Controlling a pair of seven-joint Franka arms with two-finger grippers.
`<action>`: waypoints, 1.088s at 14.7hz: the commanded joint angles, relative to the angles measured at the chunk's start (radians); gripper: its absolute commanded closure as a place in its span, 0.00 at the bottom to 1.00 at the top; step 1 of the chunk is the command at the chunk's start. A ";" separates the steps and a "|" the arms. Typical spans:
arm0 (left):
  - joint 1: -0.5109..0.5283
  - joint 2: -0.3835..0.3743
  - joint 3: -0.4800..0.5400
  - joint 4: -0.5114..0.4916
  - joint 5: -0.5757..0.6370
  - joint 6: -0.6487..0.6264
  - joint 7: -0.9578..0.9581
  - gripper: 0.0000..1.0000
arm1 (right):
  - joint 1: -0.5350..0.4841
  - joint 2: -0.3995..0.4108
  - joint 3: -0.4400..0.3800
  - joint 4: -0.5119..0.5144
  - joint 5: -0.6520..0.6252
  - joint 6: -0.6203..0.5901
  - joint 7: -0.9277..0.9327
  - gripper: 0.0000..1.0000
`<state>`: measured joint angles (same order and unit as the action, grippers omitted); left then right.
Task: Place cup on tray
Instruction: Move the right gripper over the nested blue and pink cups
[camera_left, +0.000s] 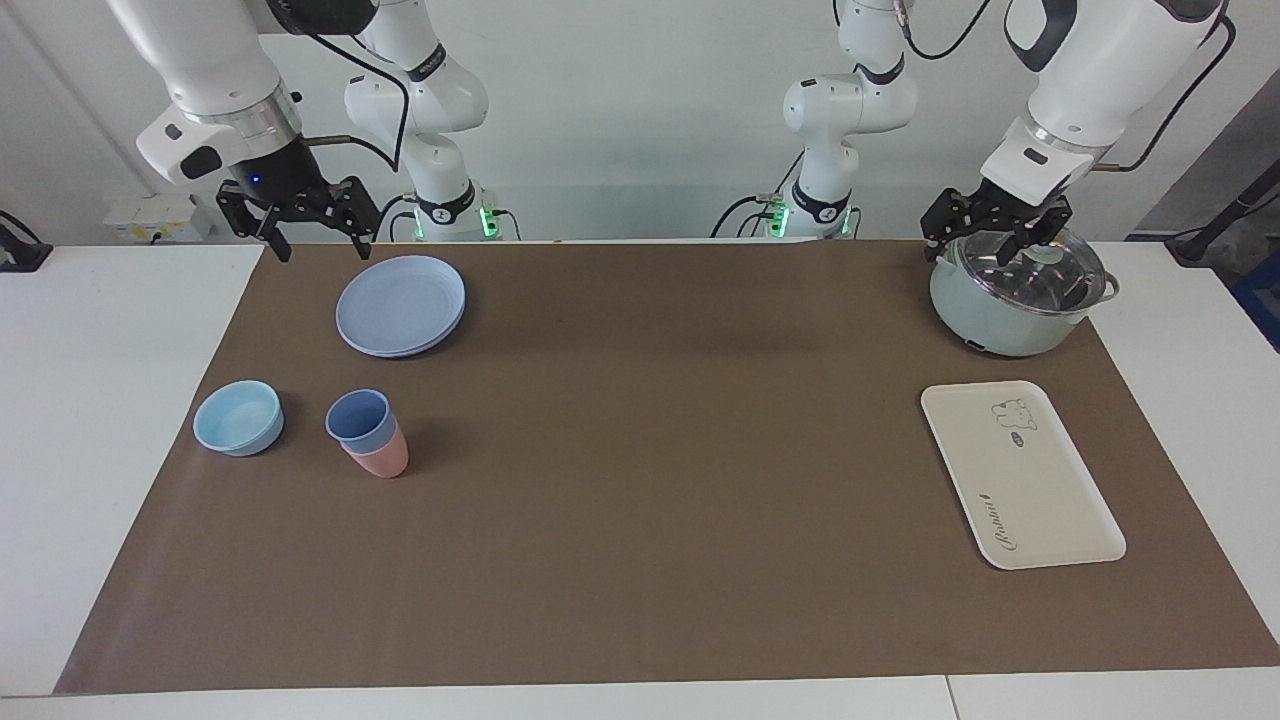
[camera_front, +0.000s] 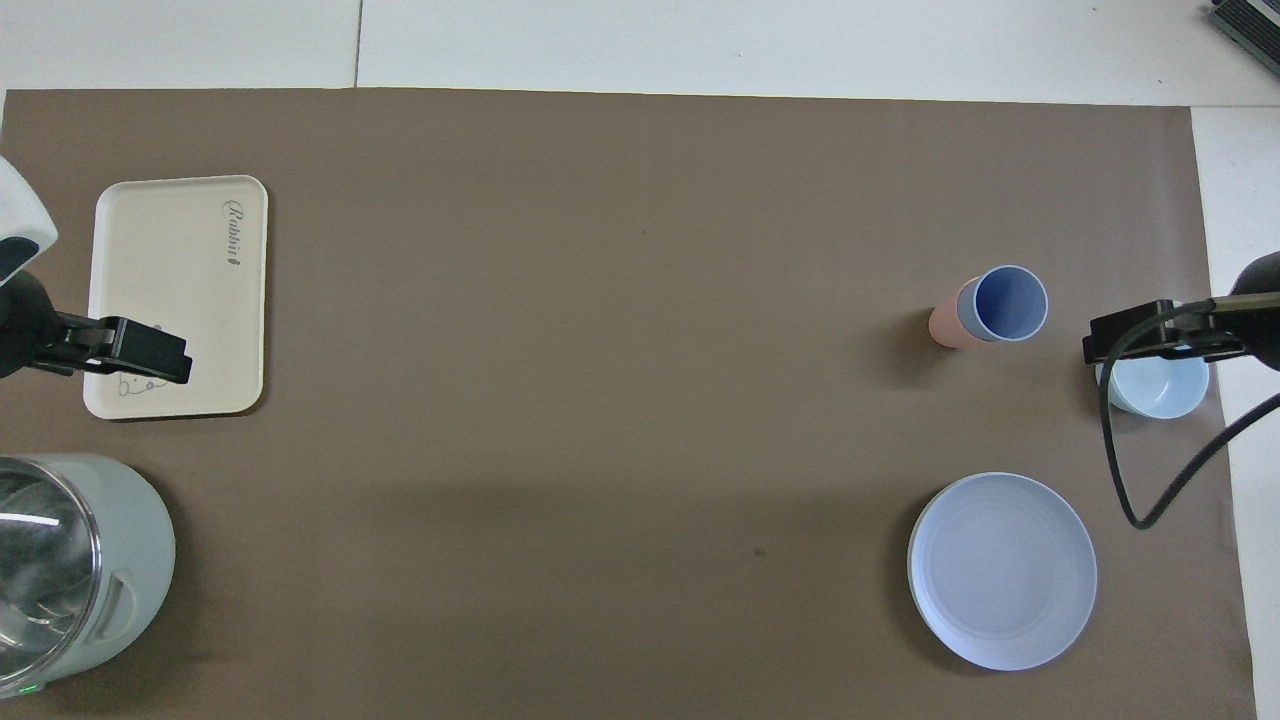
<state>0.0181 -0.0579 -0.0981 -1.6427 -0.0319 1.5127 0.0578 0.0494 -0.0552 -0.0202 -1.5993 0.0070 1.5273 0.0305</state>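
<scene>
the blue cup sits nested in a pink cup, at three o'clock from the bowl. likely light, slick, thin: pinch its rim. right gripper open wide; left gripper also spread. tray bare.

Robot lab, not a home: two white arms bolted at the edge of a white tabletop, cables trailing, plain grey wall. A brown mat covers the work area, with plastic tableware and a lidded pot set out as props.
</scene>
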 joint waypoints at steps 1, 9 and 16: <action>-0.001 -0.023 0.001 -0.023 0.023 0.003 -0.010 0.00 | 0.003 -0.005 -0.006 -0.008 -0.015 0.004 -0.026 0.00; -0.001 -0.023 0.001 -0.025 0.023 0.003 -0.010 0.00 | -0.043 -0.009 -0.009 -0.010 0.001 -0.012 -0.041 0.00; -0.001 -0.023 0.001 -0.023 0.023 0.001 -0.010 0.00 | -0.134 0.017 -0.009 -0.016 0.014 0.036 0.247 0.07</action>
<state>0.0181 -0.0579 -0.0981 -1.6427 -0.0319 1.5128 0.0578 -0.0433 -0.0522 -0.0355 -1.6043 0.0077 1.5393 0.1834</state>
